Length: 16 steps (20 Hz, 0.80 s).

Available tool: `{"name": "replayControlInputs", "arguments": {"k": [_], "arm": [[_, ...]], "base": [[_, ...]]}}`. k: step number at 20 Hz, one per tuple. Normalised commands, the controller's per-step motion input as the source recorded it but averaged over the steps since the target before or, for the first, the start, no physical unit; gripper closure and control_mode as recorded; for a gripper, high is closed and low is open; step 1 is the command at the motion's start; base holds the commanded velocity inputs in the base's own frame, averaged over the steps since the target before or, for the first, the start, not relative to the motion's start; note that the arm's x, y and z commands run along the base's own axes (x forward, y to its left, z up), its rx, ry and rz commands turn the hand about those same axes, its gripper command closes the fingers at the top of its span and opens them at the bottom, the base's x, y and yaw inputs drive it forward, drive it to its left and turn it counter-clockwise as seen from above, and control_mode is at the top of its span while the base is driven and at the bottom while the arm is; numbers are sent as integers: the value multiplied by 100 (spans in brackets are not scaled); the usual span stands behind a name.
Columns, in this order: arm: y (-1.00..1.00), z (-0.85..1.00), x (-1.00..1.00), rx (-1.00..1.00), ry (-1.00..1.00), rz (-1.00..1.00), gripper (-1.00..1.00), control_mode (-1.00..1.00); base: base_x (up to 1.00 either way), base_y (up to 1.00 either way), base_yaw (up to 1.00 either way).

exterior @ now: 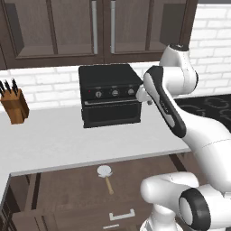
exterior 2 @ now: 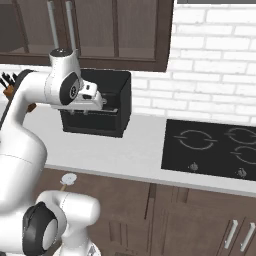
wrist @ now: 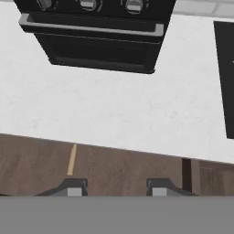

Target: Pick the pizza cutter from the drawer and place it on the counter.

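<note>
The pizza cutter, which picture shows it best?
The left base view: the pizza cutter lies whole in the open drawer, wheel and handle both showing. In the right base view the arm hides part of its handle. The hand view catches just its tan handle.

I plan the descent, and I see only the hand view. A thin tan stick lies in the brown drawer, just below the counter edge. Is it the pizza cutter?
Observer: Yes. The left base view shows the whole pizza cutter. Its round wheel points toward the counter and its handle toward the drawer front.
Operator: Is the drawer open enough?
Observer: The drawer is pulled out, and from that side the wheel lies clear of the counter edge.
Operator: Where is the gripper?
Observer: The gripper is open and hangs in front of the oven, well above the drawer.
</note>
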Motion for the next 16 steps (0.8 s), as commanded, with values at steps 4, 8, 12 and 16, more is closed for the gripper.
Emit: {"name": "replayControlInputs", "arguments": {"k": [4, 8, 12, 16], "arm": [[7, -8, -2, 0, 0, 0, -100, -100], [9, -25, -24, 0, -9, 0, -100, -100], [14, -34, -30, 0, -11, 0, -100, -100], [24, -46, -29, 0, -4, 0, -100, -100]], "base": [[0, 0, 0], [0, 0, 0], [0, 0, 0], [0, 0, 0]]}}
